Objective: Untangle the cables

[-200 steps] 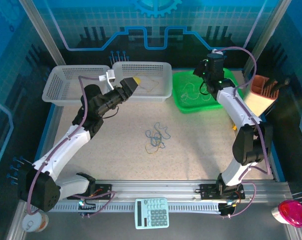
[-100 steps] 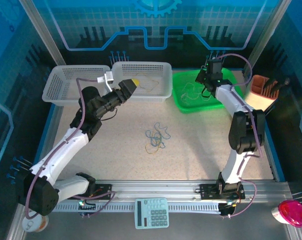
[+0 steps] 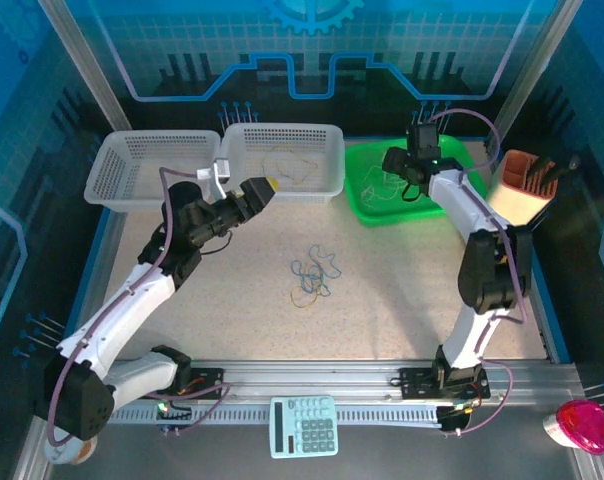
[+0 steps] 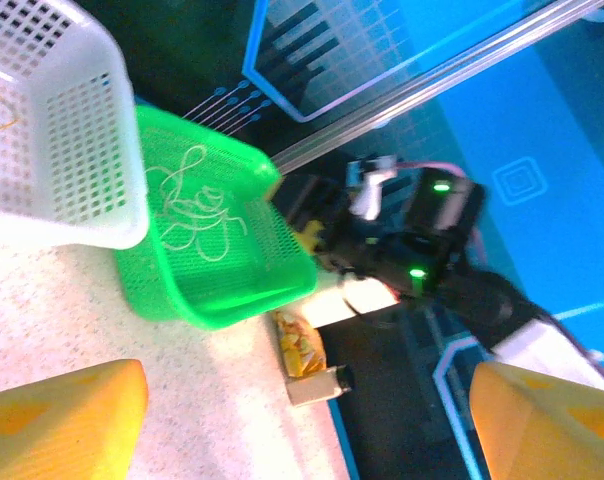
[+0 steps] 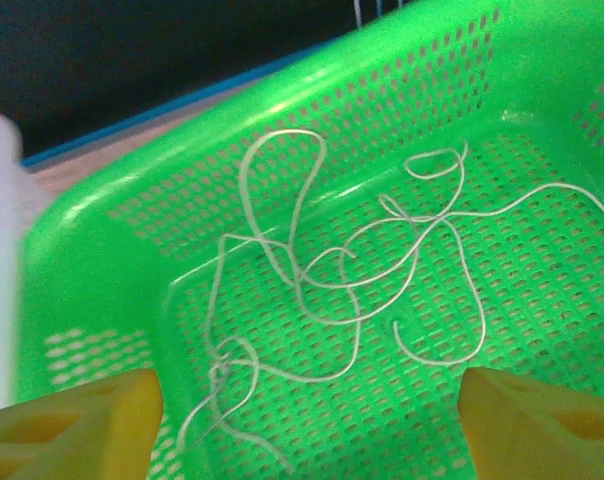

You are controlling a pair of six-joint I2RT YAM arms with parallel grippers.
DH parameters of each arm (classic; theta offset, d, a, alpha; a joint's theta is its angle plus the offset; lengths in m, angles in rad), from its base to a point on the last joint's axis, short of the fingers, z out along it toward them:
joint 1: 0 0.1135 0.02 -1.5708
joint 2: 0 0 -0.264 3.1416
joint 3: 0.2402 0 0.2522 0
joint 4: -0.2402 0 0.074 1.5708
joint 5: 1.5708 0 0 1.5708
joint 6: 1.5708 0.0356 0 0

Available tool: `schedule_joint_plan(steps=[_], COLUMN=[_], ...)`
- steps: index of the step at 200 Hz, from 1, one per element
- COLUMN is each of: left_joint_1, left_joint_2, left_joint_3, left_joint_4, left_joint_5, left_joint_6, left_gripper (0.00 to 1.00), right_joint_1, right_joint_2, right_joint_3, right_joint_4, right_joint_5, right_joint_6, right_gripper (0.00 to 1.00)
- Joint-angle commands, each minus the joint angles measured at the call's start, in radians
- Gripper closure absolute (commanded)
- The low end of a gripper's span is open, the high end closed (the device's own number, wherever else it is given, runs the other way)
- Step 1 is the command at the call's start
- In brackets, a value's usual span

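Observation:
A small tangle of blue-grey and yellowish cables (image 3: pixel 312 277) lies on the table's middle. Several white cables (image 5: pixel 352 290) lie looped over each other in the green basket (image 5: pixel 132 200), which stands at the back right (image 3: pixel 452 205). A thin yellowish cable (image 3: pixel 287 165) rests in the middle white basket (image 3: pixel 282 130). My right gripper (image 5: pixel 307 420) hangs open over the green basket with nothing between its yellow fingers (image 5: pixel 72 420); it sits above the basket's left part (image 3: pixel 394 165). My left gripper (image 3: pixel 262 187) stands open and empty just in front of the white basket, facing right (image 4: pixel 307 420).
A second white basket (image 3: pixel 147 165) stands at the back left. A brown holder (image 3: pixel 527 185) is right of the green basket, with a snack packet (image 4: pixel 300 345) near it. A calculator (image 3: pixel 304 425) and a pink object (image 3: pixel 582 425) lie by the front rail.
My right gripper's jaws have opened above the green basket and it has moved lower. My left gripper has drawn back slightly from the white basket toward the table.

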Motion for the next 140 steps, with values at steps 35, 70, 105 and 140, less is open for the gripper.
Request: schedule_joint_plan(steps=[35,70,105,140], left_joint_1=[0.012,0.023,0.038,0.081], left_joint_2=[-0.025,-0.045,-0.095,-0.160], left_joint_3=[-0.080,-0.130,-0.168,-0.184], left_joint_4=[-0.050,-0.063,-0.105,-0.164], left_joint_5=[-0.060,-0.092,-0.145,-0.182], left_joint_6=[0.062,0.057,0.054,0.047], left_gripper=[0.13,0.10,0.01,0.01], right_joint_1=[0.184,0.318,0.427,0.455], right_joint_2=[-0.241,-0.300,-0.269,-0.219], right_joint_3=[-0.183,-0.373,-0.491,-0.532], right_joint_4=[0.056,0.132,0.185,0.192], right_joint_5=[-0.140,-0.277,-0.342,-0.342], right_joint_6=[-0.096,-0.135,-0.241,-0.337], right_gripper=[0.26,0.26,0.23,0.20])
